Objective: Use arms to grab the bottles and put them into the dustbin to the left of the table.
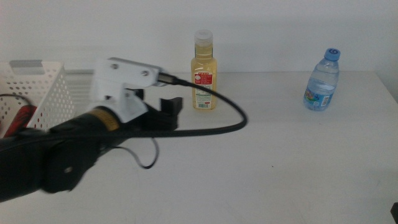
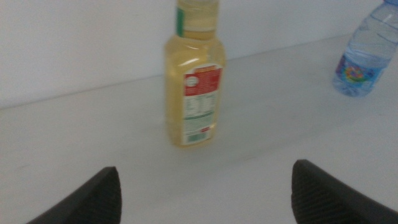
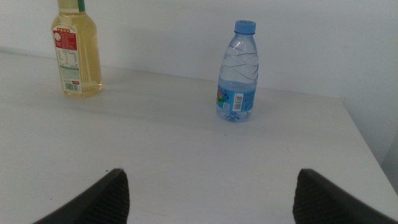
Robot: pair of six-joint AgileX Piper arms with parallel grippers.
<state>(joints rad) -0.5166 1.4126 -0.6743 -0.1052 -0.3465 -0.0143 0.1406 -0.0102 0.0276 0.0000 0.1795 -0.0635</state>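
The yellow-liquid bottle (image 1: pixel 204 73) stands upright on the table (image 1: pixel 280 155), toward the far edge near the wall, its clear cap on and its red-and-white label facing the camera of the left wrist. The blue-capped water bottle (image 1: pixel 323 81) stands upright well apart from it, on the right side of the table, also toward the far edge. Both bottles rest on the tabletop with nothing touching them.

The left gripper (image 1: pixel 166 107) is over the table, just to the left of the yellow-liquid bottle and apart from it. In the left wrist view the yellow-liquid bottle (image 2: pixel 193 81) lies ahead, between the lines of the two dark jaws, which stand wide apart and hold nothing. The water bottle (image 2: pixel 365 56) shows at the edge of that view. A black cable (image 1: pixel 211 118) loops from the left arm's white bracket (image 1: pixel 121 84) across the table in front of the yellow bottle.

The dustbin (image 1: pixel 40 93) sits at the left end of the table, a white perforated basket with a grey patch on its rim. A red object shows low inside it, partly hidden by the arm; what it is cannot be told.

The right gripper (image 3: pixel 211 205) waits at the near right side, jaws spread and empty, facing both bottles.
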